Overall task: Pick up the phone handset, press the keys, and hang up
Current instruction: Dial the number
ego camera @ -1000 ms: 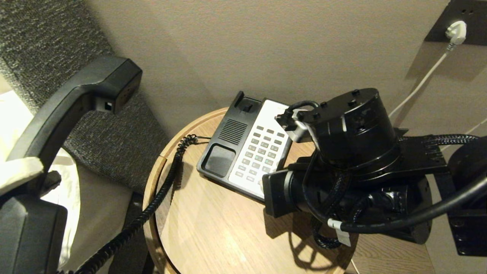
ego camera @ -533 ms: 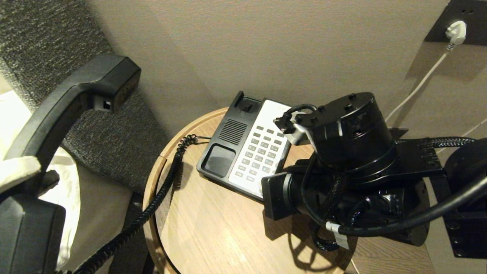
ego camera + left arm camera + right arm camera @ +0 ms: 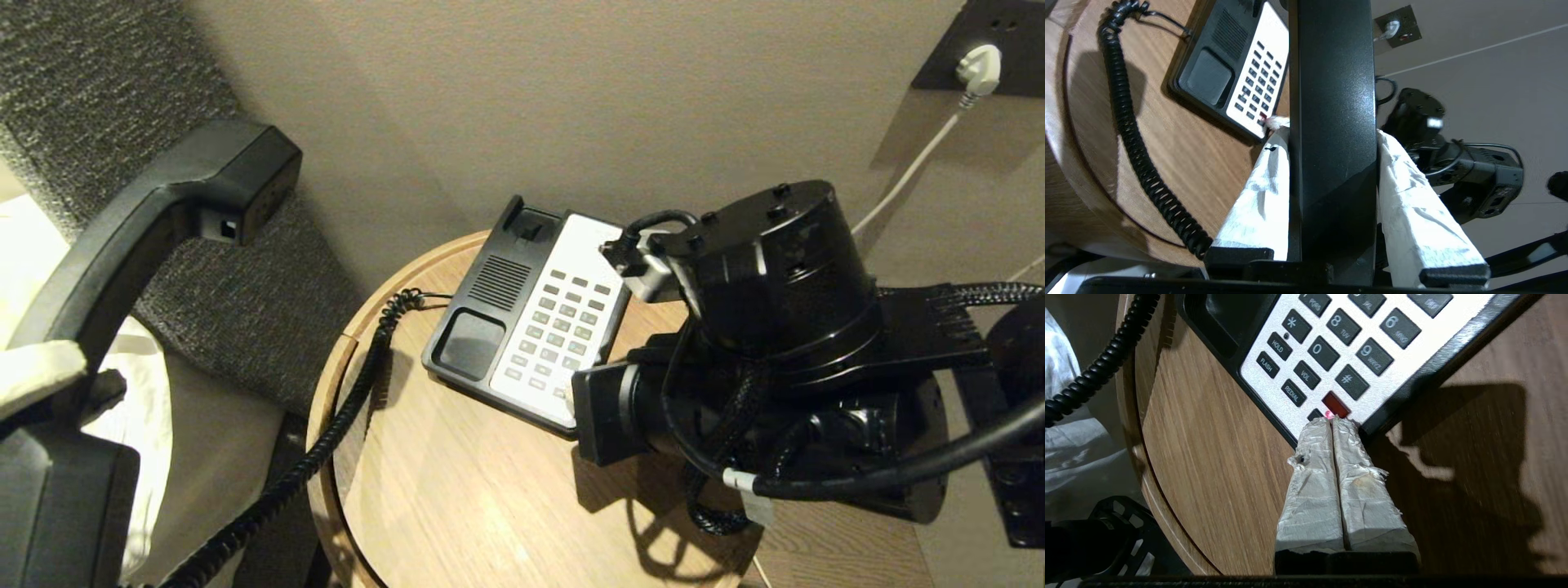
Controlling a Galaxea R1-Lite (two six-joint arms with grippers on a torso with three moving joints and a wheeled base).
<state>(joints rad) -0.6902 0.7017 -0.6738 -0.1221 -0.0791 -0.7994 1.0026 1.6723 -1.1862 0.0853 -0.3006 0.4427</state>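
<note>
Handset stage done: the phone handset [image 3: 155, 220] is off its cradle, raised well to the left of the phone base [image 3: 531, 314], clamped across its shaft between the padded fingers [image 3: 1412, 196] of the left tool [image 3: 1331, 134]. Coiled cord [image 3: 326, 441] trails from the round worktop [image 3: 457, 506] edge down toward the handset.

Key-pressing stage appears under way: right tool [image 3: 1331, 422], fingers pressed together with nothing between them, has its tips at the near corner of the keypad [image 3: 1339, 351], touching or just over the red key [image 3: 1336, 405]; contact uncertain.

Remaining, by judgement: finish key presses, return handset to the empty cradle.
</note>
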